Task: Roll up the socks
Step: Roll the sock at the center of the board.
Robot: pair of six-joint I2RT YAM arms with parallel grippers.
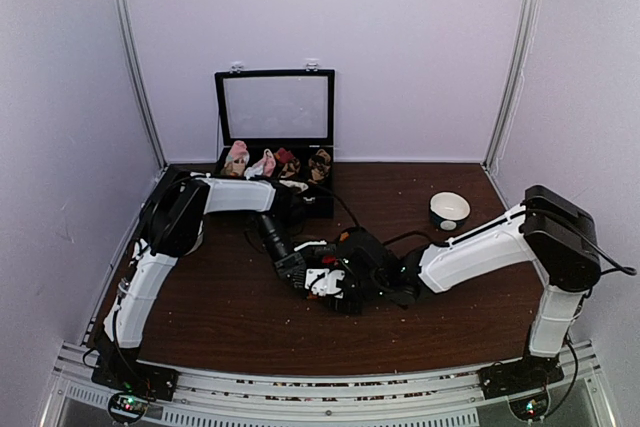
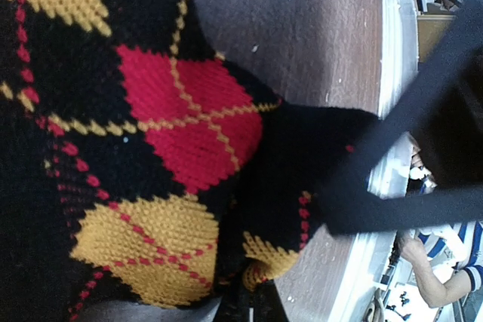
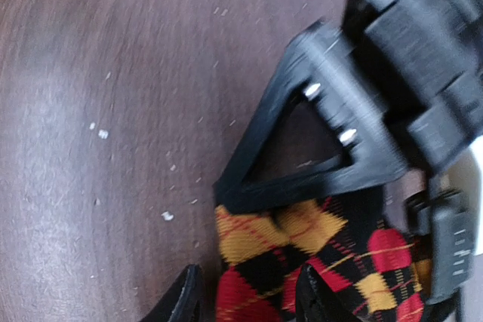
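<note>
Socks [image 3: 302, 262], black argyle with red and orange diamonds, lay bunched on the brown counter [image 1: 220, 317] at its centre, between the two grippers. Right fingers [image 3: 181, 299] stood parted around the knit edge, one dark tip on each side. Left gripper [image 1: 303, 292] pressed into the fabric; its fingers were closed.

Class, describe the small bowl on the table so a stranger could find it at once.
Start from the open black case at the back wall, then look right across the brown table. The bowl sits alone near the right edge: round, white inside, dark outside, unlike the black robot parts.
</note>
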